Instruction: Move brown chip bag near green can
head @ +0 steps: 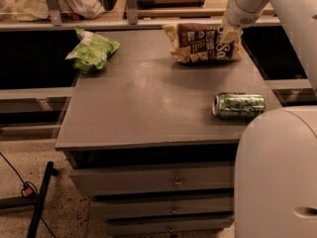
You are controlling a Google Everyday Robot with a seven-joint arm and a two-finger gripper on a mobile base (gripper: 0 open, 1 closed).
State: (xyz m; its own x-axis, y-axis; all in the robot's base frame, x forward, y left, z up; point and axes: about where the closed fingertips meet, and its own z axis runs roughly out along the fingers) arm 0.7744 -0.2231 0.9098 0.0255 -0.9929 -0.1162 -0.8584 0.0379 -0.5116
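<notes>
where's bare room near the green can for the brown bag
Widest bare patch of the table: left of the green can, across the middle to the front edge. A narrower strip between can and brown chip bag. Crowded at back right, where the gripper is at the bag's right end; the green bag takes back left.

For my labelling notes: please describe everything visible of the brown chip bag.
The brown chip bag is dark brown with tan chip-patterned edges and white lettering, crinkled like foil. It lies on the grey table, near its far right corner. The gripper is at the bag's right end, hiding part of it.
</notes>
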